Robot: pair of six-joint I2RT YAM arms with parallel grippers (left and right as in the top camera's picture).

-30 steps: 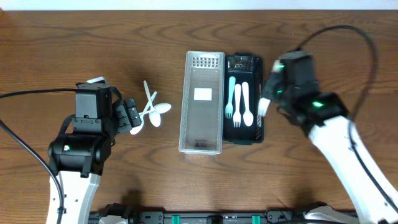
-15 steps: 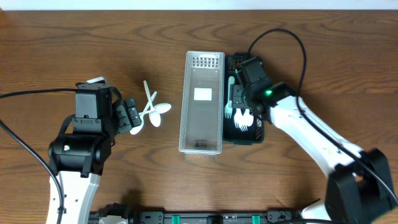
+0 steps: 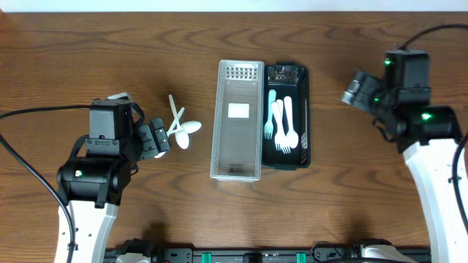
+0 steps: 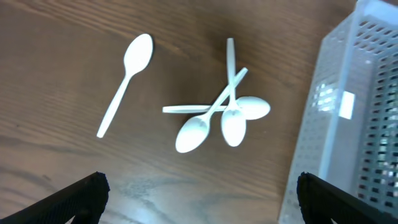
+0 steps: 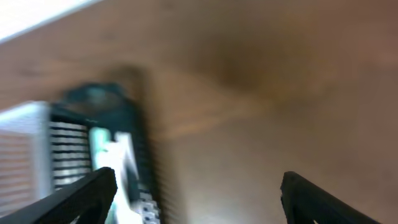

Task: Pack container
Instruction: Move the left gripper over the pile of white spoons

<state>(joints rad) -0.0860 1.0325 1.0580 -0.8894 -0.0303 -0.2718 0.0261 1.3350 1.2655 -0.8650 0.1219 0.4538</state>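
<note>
A dark slotted basket [image 3: 306, 117] sits right of centre with a teal fork [image 3: 270, 109] and white cutlery [image 3: 287, 126] lying in it. Touching its left side is an empty pale grey basket [image 3: 238, 164], seen again at the right edge of the left wrist view [image 4: 360, 124]. White spoons [image 3: 183, 130] lie crossed on the wood left of the baskets, with the cluster [image 4: 221, 118] and a lone spoon [image 4: 124, 81] ahead of my left gripper [image 4: 199, 199], which is open. My right gripper [image 3: 355, 88] hovers open and empty to the right of the dark basket [image 5: 127, 143].
Bare brown wood surrounds the baskets. The table's far edge runs along the top of the overhead view. Cables trail from both arms. The right wrist view is motion-blurred.
My right gripper swung in over the dark basket, opened there, then pulled back to the far right. The left arm has barely shifted.
</note>
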